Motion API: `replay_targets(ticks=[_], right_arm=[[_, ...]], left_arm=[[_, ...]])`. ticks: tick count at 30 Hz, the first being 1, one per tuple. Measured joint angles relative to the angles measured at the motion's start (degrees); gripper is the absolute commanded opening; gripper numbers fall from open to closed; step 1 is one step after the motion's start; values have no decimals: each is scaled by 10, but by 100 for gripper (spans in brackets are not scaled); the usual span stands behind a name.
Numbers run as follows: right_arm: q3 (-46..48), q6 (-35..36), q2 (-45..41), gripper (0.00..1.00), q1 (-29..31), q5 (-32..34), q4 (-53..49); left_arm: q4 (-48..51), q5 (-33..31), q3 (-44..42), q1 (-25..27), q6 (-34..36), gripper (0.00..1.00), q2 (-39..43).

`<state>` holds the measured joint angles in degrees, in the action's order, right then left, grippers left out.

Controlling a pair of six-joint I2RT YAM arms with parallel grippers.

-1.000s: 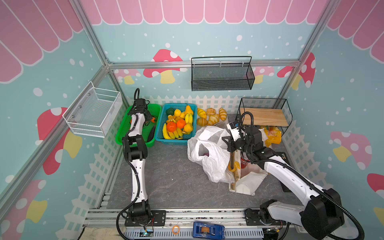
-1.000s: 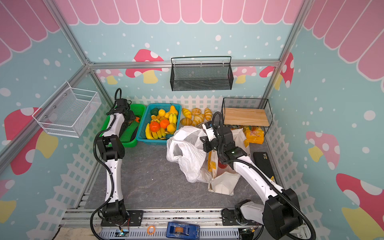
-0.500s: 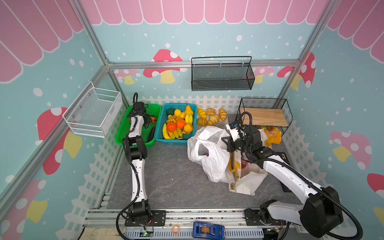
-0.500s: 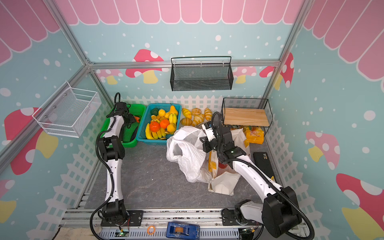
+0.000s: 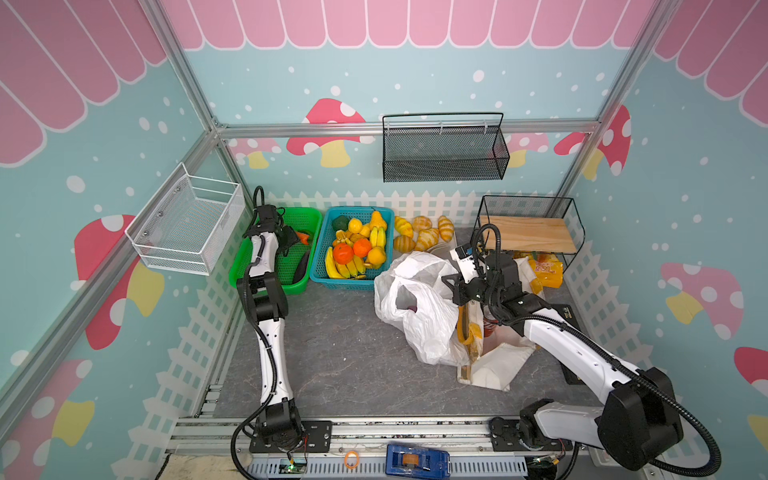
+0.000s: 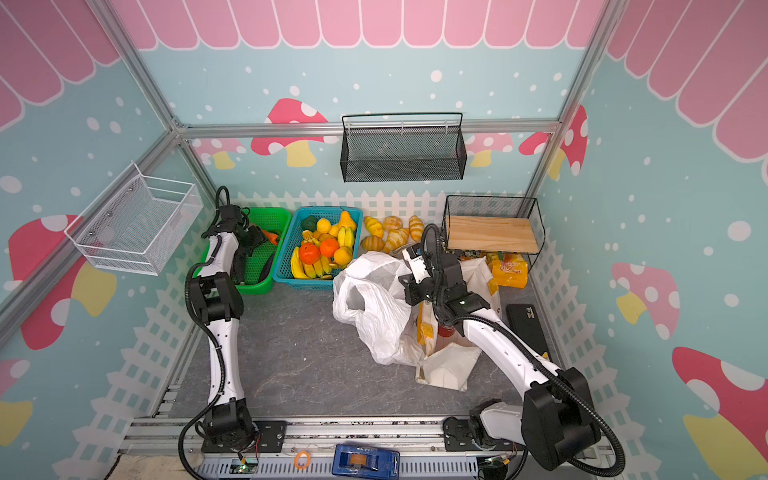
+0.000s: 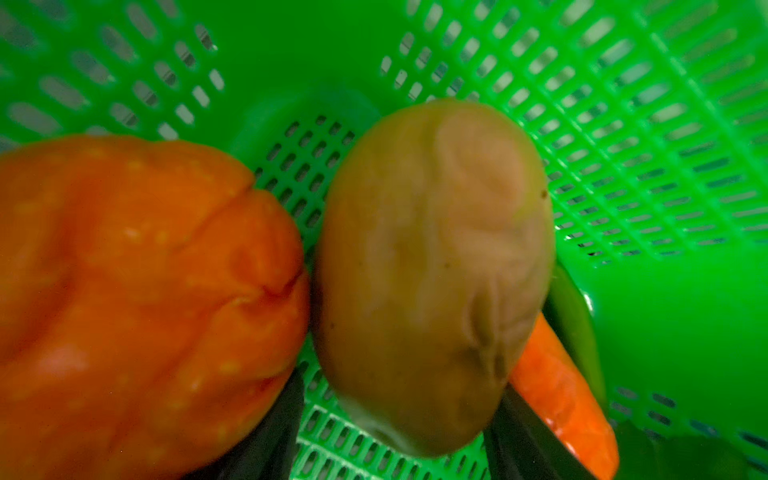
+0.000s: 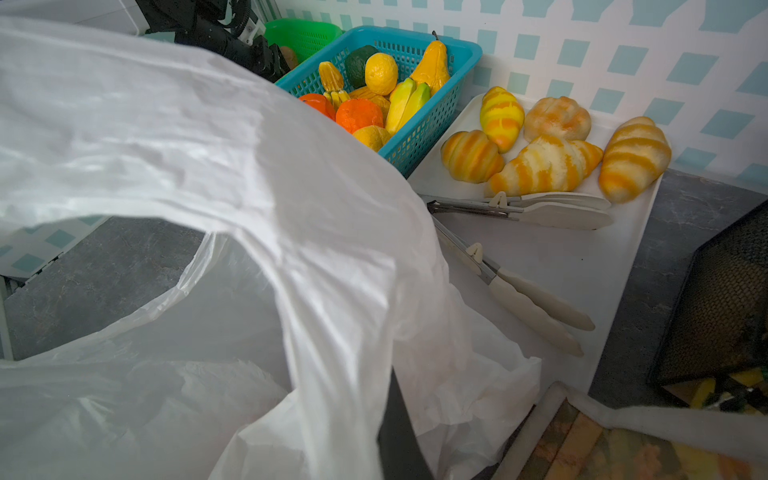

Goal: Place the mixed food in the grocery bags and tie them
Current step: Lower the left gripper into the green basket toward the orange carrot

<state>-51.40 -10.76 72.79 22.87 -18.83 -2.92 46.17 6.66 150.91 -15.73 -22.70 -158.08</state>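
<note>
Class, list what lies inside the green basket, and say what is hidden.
Visible: a brown potato, an orange vegetable, a carrot, something green, a dark vegetable, with the left tool astride the potato. The arm covers the rest.

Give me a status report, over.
Right claw shut on white plastic bag. Left claw astride brown potato in green basket, grip unclear. Orange pepper crowds it.

top views: high, down on whole cell | left wrist: inside green basket [image 7: 665,124] | right wrist: over white bag [image 8: 249,166]
</note>
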Motion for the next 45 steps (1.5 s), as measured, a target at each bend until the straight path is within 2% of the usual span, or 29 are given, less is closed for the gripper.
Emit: replay_targets(ticks=[7,11,18,23,27,35,40,45], right_arm=[[0,0,2,0,0,-2,4],[0,0,2,0,0,-2,4],[0,0,2,0,0,-3,5],[1,0,2,0,0,-4,8],[2,0,2,0,0,-5,9],[2,0,9,0,0,-8,12],[2,0,12,0,0,-11,13],[2,0,14,0,0,-12,13]], left_arm=[[-22,32,-13,-6,-5,54,0],[-56,35,-67,-6,-5,48,24],[-74,18,-176,1,11,45,89],[-79,3,-244,21,26,53,134],[-87,18,-246,34,19,62,138],[-97,42,-245,35,-6,72,138],[-100,55,-212,35,-24,75,131],[-91,49,-136,37,-38,75,97]])
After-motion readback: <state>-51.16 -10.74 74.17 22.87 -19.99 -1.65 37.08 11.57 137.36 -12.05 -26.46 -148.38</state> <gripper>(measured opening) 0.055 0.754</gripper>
